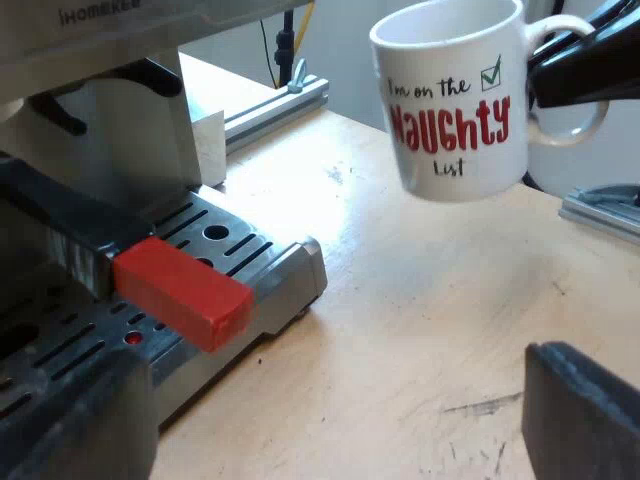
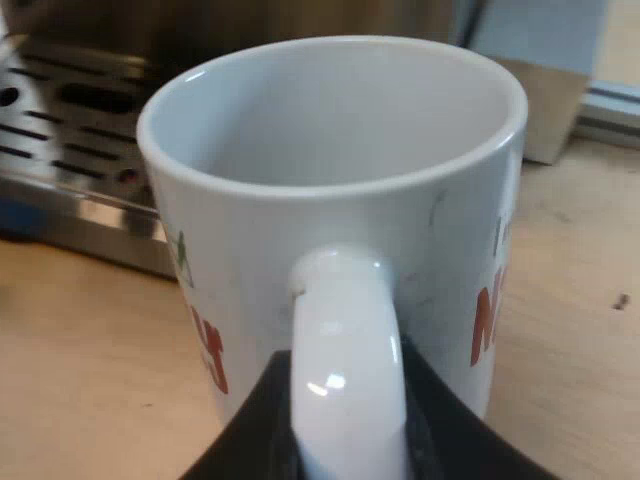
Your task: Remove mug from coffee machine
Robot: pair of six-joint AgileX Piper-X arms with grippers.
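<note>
Espresso machine [image 1: 90,120] w/ holder's red handle end [image 1: 180,292] over its drip tray [image 1: 285,270] — left gripper [image 1: 340,415] wide open, nothing btw fingers. Mug [image 1: 455,100], empty, slightly tilted, hangs in air above wooden table [image 1: 400,300], clear of the machine — right gripper [image 1: 560,65] clamped on its handle
</note>
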